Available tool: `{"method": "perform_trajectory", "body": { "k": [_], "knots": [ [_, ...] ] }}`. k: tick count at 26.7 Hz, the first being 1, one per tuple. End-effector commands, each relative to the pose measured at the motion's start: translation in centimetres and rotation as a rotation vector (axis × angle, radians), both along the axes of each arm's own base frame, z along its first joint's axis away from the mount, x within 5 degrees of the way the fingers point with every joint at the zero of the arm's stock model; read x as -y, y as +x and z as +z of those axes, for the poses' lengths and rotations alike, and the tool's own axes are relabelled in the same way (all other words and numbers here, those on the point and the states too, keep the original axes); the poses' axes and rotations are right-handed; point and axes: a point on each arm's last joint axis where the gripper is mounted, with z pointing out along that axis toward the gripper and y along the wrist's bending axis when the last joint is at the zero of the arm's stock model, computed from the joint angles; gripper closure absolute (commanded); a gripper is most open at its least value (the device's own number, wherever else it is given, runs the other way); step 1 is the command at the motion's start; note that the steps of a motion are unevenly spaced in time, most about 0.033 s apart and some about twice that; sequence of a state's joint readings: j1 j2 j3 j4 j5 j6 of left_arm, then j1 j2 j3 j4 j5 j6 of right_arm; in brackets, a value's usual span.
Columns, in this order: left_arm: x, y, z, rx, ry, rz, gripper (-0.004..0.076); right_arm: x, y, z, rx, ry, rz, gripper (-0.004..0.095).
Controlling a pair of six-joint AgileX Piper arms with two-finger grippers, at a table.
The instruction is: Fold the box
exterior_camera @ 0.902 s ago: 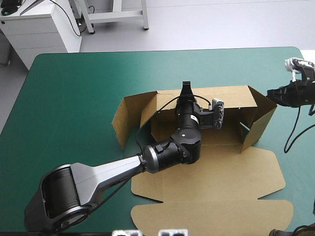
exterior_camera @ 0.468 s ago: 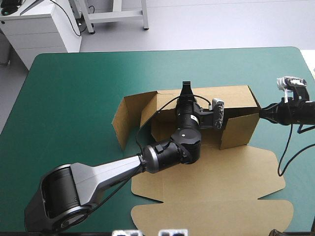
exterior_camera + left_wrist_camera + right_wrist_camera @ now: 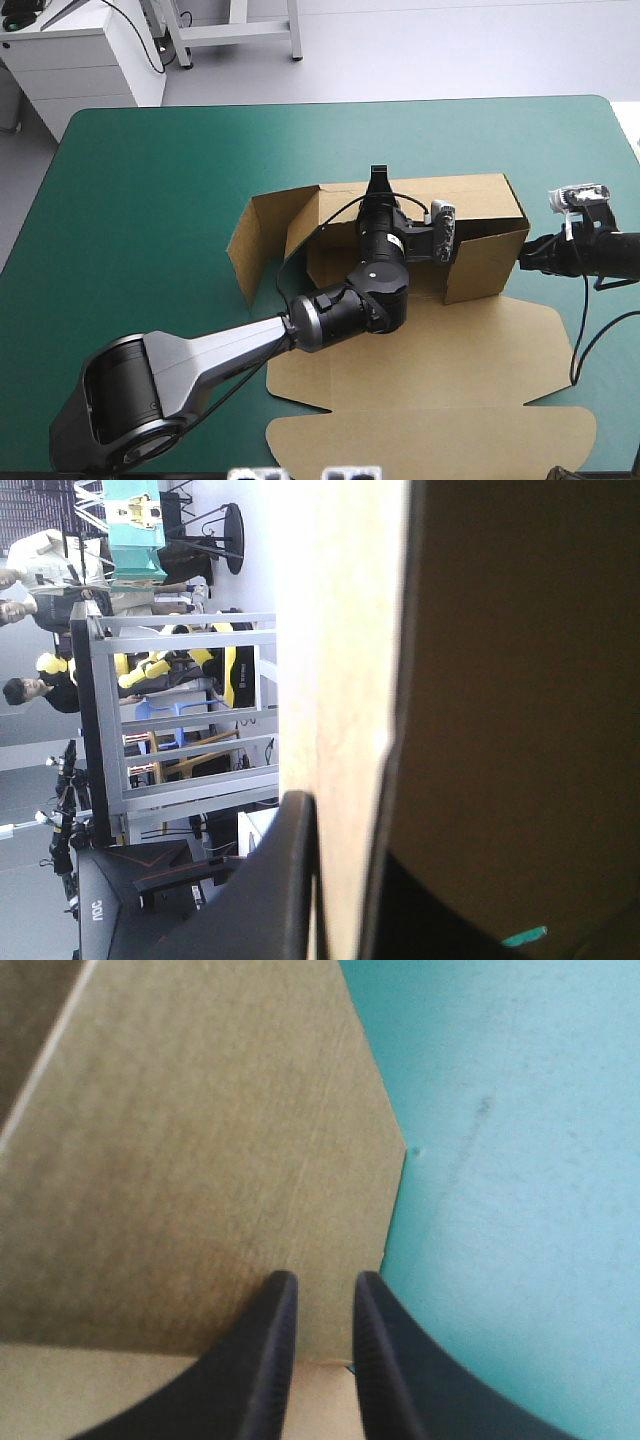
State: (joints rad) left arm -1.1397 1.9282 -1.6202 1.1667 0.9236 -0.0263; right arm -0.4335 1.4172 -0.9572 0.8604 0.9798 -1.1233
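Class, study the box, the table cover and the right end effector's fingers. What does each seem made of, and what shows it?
The box: likely cardboard, brown and matte; it holds straight creases and shows a pale cut edge. The table cover: teal-green, smooth, matte; perhaps a mat or cloth, unclear. The fingers of the right end effector: black, faint sheen; probably plastic or rubber.

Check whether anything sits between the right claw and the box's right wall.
Nothing visible does. The right claw is right at the outer face of the raised right wall of the box, with only bare teal-green cover beside it.
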Motion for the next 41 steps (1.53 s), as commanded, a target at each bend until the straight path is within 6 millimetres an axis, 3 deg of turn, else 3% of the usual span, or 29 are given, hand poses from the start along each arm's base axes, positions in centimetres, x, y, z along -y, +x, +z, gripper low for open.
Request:
{"method": "perform_trajectory", "body": {
  "k": [1,4,18,27,34,36,37,39,41],
  "knots": [
    [0.2,-0.8,1.5,-0.031,-0.099,-0.028,0.0732,-0.4,-0.4,2.0,0.105,-0.040,0.066,0.0489],
    [0.2,-0.8,1.5,-0.034,-0.100,-0.027,0.0732,-0.5,-0.6,2.1,0.117,-0.054,0.104,0.0398],
    [0.2,-0.9,1.4,-0.044,-0.107,-0.028,0.0732,-2.4,-1.8,3.5,0.170,-0.032,0.241,0.0394],
    [0.3,-0.9,1.4,-0.044,-0.111,-0.036,0.0732,-4.1,0.6,3.0,0.244,-0.136,0.181,0.0316],
    [0.3,-0.9,1.4,-0.044,-0.075,-0.052,0.0732,-3.3,3.1,1.0,0.196,-0.043,0.000,0.0323],
    [0.3,-0.9,1.3,-0.053,-0.080,-0.052,0.0732,-3.2,3.5,0.6,0.195,-0.022,-0.021,0.0379],
    [0.3,-1.0,1.3,-0.060,-0.084,-0.052,0.0732,-3.1,3.8,0.3,0.190,-0.006,-0.030,0.0457],
    [0.3,-1.0,1.3,-0.061,-0.086,-0.053,0.0732,-3.2,4.0,0.0,0.180,0.019,-0.033,0.0647],
    [0.3,-1.0,1.3,-0.061,-0.086,-0.054,0.0732,-3.3,4.0,-0.1,0.178,0.018,-0.015,0.0909]
  ]
}}
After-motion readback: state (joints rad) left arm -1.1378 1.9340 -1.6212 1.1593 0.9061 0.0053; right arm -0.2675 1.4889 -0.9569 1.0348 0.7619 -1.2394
